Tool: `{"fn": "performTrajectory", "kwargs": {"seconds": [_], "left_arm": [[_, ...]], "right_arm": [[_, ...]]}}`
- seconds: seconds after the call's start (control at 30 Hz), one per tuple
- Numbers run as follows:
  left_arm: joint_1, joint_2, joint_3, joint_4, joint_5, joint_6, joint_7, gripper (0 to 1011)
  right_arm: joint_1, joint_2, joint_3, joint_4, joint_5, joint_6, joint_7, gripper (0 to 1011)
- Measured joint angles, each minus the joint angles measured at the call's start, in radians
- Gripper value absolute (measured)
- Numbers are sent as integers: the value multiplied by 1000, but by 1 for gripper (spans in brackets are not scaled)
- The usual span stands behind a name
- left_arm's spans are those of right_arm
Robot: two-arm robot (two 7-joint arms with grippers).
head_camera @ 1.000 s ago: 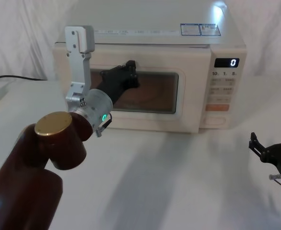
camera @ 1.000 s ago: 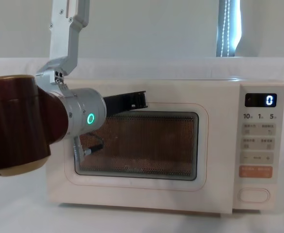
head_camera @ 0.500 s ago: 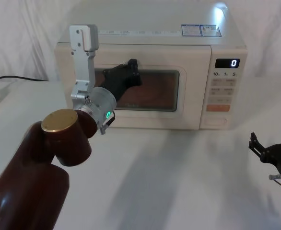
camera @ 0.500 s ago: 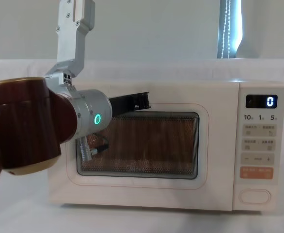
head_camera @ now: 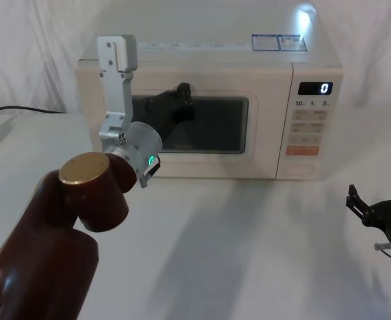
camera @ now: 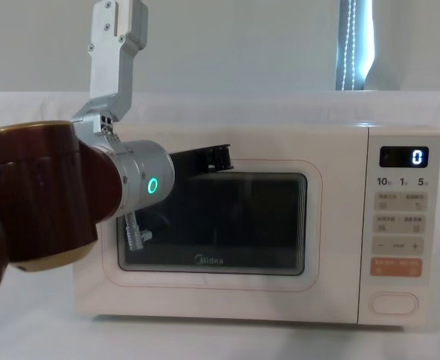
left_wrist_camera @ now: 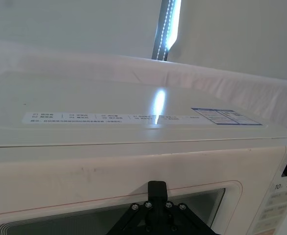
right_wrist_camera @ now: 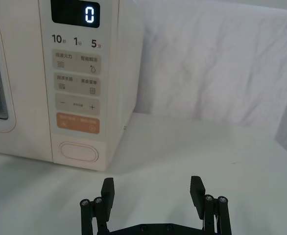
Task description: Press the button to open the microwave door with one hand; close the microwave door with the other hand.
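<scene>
Squarely at the back of the white-draped table point(head_camera: 249, 253) stands the microwave point(head_camera: 209, 47), a cream Midea countertop oven whose black display point(camera: 404, 156) shows a white 0. The microwave door point(camera: 310, 292) sits flush with the front of the cabinet, its dark window unlit and the grey logo legible beneath the glass in the chest view. The left gripper point(head_camera: 181, 100) is extended forward from the maroon and silver left arm point(head_camera: 82, 200), and its black tip lies against the upper edge of the door, just above the left half of the window; the left wrist view looks along that tip point(left_wrist_camera: 156, 196) to the door's top rim and the label strip on the oven roof. Its fingers are together, seen end-on and merged into one dark shape. The button point(right_wrist_camera: 79, 152), a blank cream pill-shaped key, sits at the bottom of the control panel, directly under the orange key point(right_wrist_camera: 77, 123). The right gripper point(right_wrist_camera: 153, 193) hovers low over the table, well apart from the oven to its right front, facing the control panel, with its two black fingers point(right_wrist_camera: 107, 188) spread wide and nothing between them.
</scene>
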Motion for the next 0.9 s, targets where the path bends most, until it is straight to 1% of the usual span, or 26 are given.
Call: {"fn": "performTrajectory", "kwargs": {"seconds": [0.07,0.2,0.23,0.43,0.47,0.53,0.57,0.63,0.7,0.73,0.77,0.8,0.83,0.87,0.9], "left_arm": [[4,0,-1,-7,2,7,1,0],[23,7,-3,-41,3,34,2,0],[35,12,-3,-64,3,45,3,0],[87,36,-3,-157,4,72,-1,0],[102,44,-4,-185,2,78,-5,0],[120,54,-5,-217,0,83,-9,0],[137,64,-7,-250,-2,87,-13,0],[157,76,-9,-282,-4,90,-16,0],[182,94,-12,-326,-8,91,-23,0],[202,110,-15,-357,-10,91,-29,0],[202,110,-15,-357,-10,91,-29,0],[221,125,-18,-383,-12,90,-37,0],[227,131,-19,-393,-13,88,-39,0],[247,147,-24,-419,-16,83,-44,3],[256,154,-28,-430,-18,81,-46,14]], "right_arm": [[0,0,0,0,0,0,0,1002],[0,0,0,0,0,0,0,1002],[0,0,0,0,0,0,0,1002],[0,0,0,0,0,0,0,1002],[0,0,0,0,0,0,0,1002],[0,0,0,0,0,0,0,1002],[0,0,0,0,0,0,0,1002],[0,0,0,0,0,0,0,1002],[0,0,0,0,0,0,0,1002],[0,0,0,0,0,0,0,1002],[0,0,0,0,0,0,0,1002],[0,0,0,0,0,0,0,1002],[0,0,0,0,0,0,0,1002],[0,0,0,0,0,0,0,1002],[0,0,0,0,0,0,0,1002]]}}
